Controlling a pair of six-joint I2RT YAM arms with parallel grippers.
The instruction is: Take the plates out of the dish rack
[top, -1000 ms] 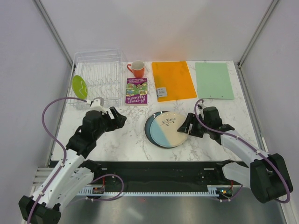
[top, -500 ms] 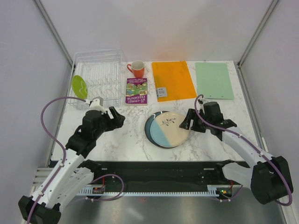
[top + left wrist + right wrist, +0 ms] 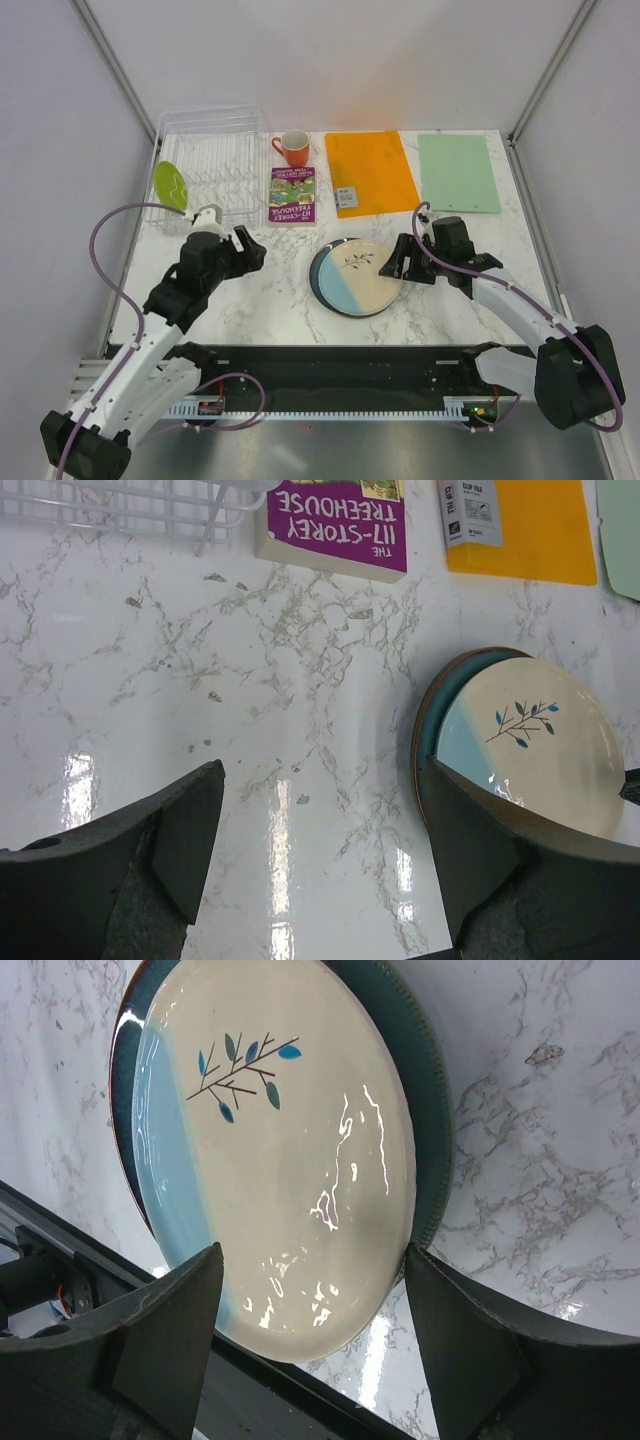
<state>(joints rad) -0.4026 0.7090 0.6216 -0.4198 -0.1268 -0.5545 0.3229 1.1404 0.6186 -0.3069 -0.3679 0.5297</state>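
**Both tools open, one plate still in the rack**

The left tool (image 3: 245, 250) hangs over bare desk (image 3: 270, 290) in front of the dish rack (image 3: 215, 150). Its jaws are spread wide with nothing between them. The right tool (image 3: 400, 262) is just as wide open and empty, at the right edge of the plate stack in the middle of the desk. Whether it touches the rim I cannot tell.

From overhead the stack reads as a cream-and-blue plate (image 3: 362, 280) lying flat on a dark teal plate (image 3: 315, 275). The right wrist camera brings it close, showing the leaf sprig, the glossy glaze and the teal rim peeking out on both sides. The left wrist camera sees the stack from the other side and adds a brownish outer edge. Whether that is another plate underneath I cannot tell.

Only the overhead view shows the lime-green plate (image 3: 170, 185), propped up at the rack's near-left corner. Right of the rack are a purple book (image 3: 292, 195) and an orange mug (image 3: 294, 148). Further right lie an orange mat (image 3: 372, 172) with a small card (image 3: 347, 197) on it, then a green mat (image 3: 458, 172).
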